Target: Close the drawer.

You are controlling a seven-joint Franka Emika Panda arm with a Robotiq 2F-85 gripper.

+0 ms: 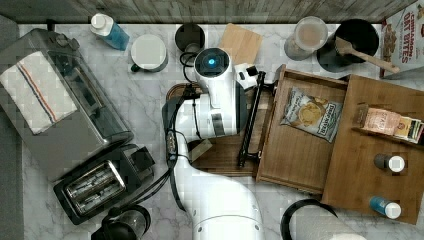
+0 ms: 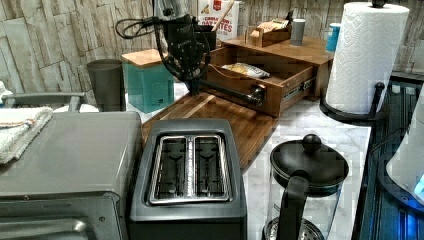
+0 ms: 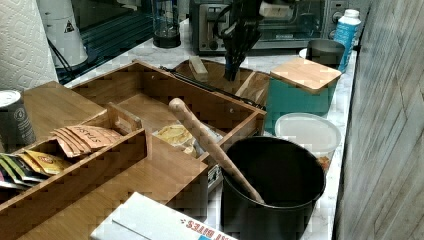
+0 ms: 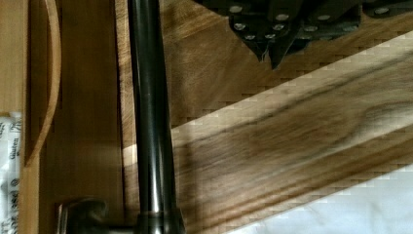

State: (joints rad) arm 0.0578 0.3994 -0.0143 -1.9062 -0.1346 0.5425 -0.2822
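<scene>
The drawer (image 1: 300, 150) stands pulled out from under the cabinet top (image 1: 372, 165), towards the top view's left, its front overhanging the darker wooden tray (image 1: 225, 150). Inside lies a chip bag (image 1: 312, 114); its label cannot be read. A long black bar handle (image 1: 250, 120) runs across the drawer front.

The gripper (image 4: 268, 51) hangs over the tray, just beside the handle and not touching it. Its fingers (image 4: 280, 53) are drawn together, tips meeting, holding nothing.

On the cabinet top, a wooden rack (image 3: 75, 160) holds tea packets (image 3: 85, 137) printed "STASH" (right view). A cereal box (image 1: 402, 37) at the top view's far right reads "OAT BITES". A black pot (image 3: 272, 190) with a wooden spoon (image 3: 210, 145) stands beside the drawer.
</scene>
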